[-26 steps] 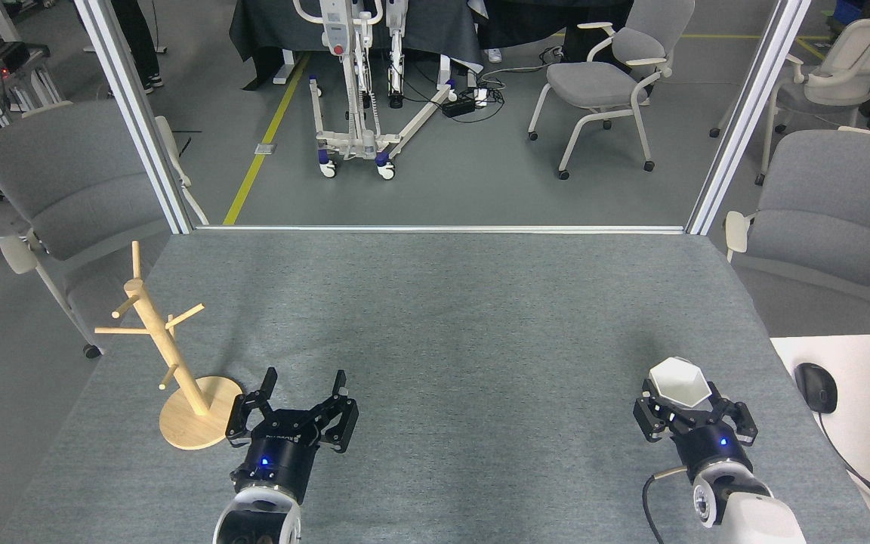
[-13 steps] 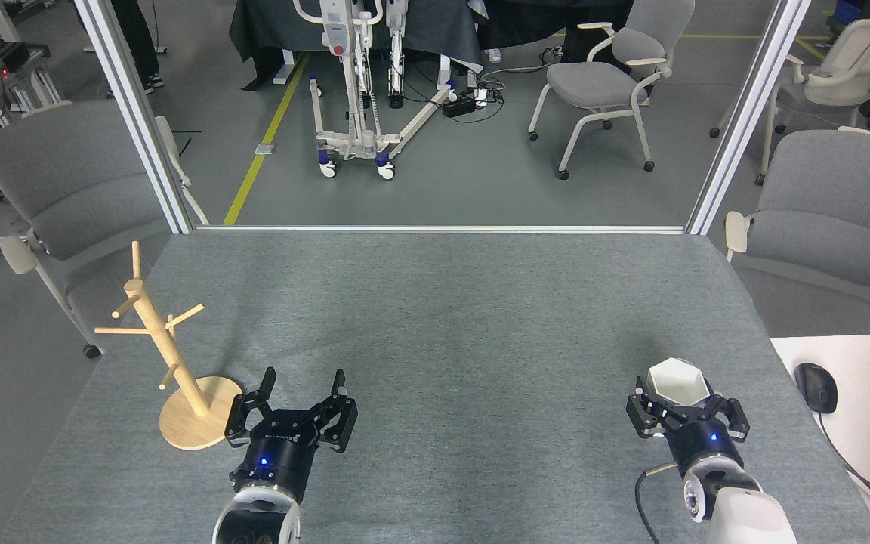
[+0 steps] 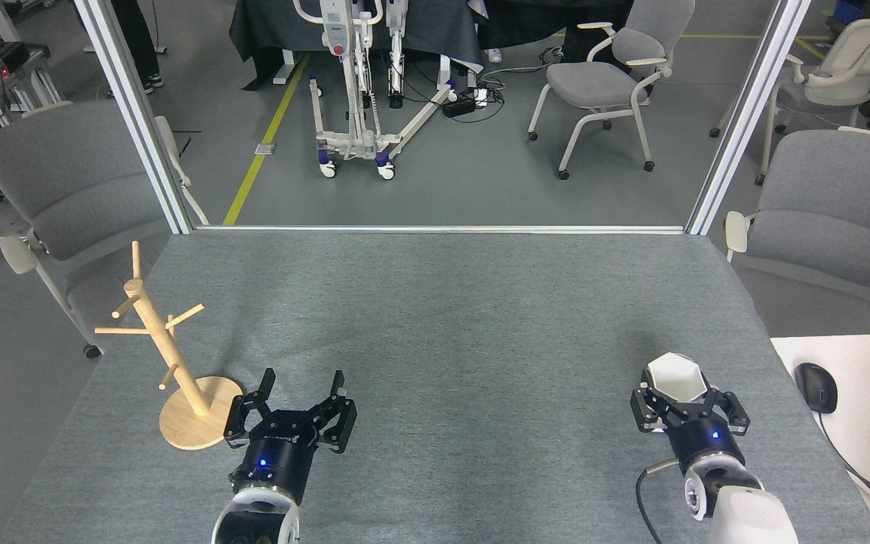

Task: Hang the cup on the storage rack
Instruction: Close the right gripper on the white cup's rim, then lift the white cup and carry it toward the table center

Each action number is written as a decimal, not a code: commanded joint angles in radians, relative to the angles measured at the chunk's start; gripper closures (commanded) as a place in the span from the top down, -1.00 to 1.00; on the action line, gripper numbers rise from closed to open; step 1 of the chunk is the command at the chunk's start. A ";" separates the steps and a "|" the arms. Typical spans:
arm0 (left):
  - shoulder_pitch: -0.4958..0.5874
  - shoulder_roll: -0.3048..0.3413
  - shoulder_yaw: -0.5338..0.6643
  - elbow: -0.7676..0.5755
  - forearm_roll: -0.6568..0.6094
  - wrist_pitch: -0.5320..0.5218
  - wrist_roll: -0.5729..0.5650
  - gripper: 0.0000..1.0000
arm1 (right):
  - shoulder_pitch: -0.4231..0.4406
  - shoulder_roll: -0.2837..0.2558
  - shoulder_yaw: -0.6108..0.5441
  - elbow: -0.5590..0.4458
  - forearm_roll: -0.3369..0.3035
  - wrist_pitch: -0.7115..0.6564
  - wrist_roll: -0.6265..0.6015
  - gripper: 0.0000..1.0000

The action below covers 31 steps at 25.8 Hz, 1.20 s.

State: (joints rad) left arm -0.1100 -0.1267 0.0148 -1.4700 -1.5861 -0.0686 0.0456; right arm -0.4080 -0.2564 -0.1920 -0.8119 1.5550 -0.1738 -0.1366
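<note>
Since the right gripper (image 3: 678, 389) only pinches the cup (image 3: 674, 378) low, well away from the rack (image 3: 171, 355), and the left gripper (image 3: 303, 387) sits spread wide beside the rack, the cup could slip or clip a peg on the way over.

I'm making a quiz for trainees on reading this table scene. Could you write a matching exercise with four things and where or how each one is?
Things:
1. plain white faceted cup
2. light wooden mug tree storage rack
3. left gripper
4. black computer mouse

States:
A. open, holding nothing
B. on the white desk at right
C. held in the right gripper
D. standing at the table's left edge

Pairs: 1-C, 2-D, 3-A, 4-B
</note>
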 commanded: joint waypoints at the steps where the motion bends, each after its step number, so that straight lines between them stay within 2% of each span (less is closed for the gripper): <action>1: 0.001 -0.001 0.001 -0.001 0.000 0.000 0.000 0.99 | -0.003 -0.011 0.000 -0.079 -0.003 0.000 0.005 -0.42; 3: 0.001 -0.001 0.001 -0.003 0.000 0.000 0.000 0.99 | -0.003 -0.011 0.000 -0.173 -0.010 -0.001 0.019 -0.42; 5: 0.001 -0.001 0.001 -0.003 0.000 0.000 0.000 0.99 | 0.001 -0.007 -0.004 -0.303 -0.018 0.000 0.083 -0.42; 9: 0.003 -0.001 0.001 -0.004 0.000 0.000 0.000 0.99 | 0.044 0.003 -0.003 -0.601 -0.073 0.017 0.353 -0.43; 11: 0.004 0.001 0.001 -0.006 0.000 0.000 0.005 0.99 | 0.090 0.005 0.009 -0.740 -0.115 0.071 0.439 -0.43; 13: 0.006 0.001 0.001 -0.006 0.000 0.000 0.010 0.99 | 0.126 0.014 0.068 -0.848 -0.119 0.145 0.473 -0.44; 15: 0.006 0.004 0.001 -0.006 0.000 -0.002 0.014 0.99 | 0.135 0.023 0.189 -0.925 -0.118 0.270 0.486 -0.45; 17: 0.007 0.012 -0.003 -0.012 -0.002 -0.014 0.020 0.99 | 0.132 0.025 0.290 -0.969 -0.118 0.393 0.517 -0.45; 21: 0.047 0.018 -0.022 -0.073 -0.015 -0.063 0.068 0.98 | 0.086 0.025 0.434 -0.978 -0.107 0.514 0.655 -0.45; 25: 0.118 0.024 -0.142 -0.154 -0.081 -0.086 0.089 0.98 | 0.074 0.043 0.556 -0.980 -0.030 0.697 0.720 -0.45; 28: 0.109 0.021 -0.214 -0.153 -0.202 -0.086 0.109 0.98 | 0.032 0.052 0.651 -0.978 0.010 0.843 0.785 -0.45; 31: 0.056 0.019 -0.279 -0.138 -0.230 -0.088 0.102 0.98 | -0.011 0.052 0.726 -0.978 0.063 0.967 0.853 -0.43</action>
State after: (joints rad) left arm -0.0151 -0.1065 -0.1973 -1.6150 -1.7711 -0.1563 0.1473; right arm -0.3800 -0.2069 0.4561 -1.7901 1.5681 0.6682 0.6525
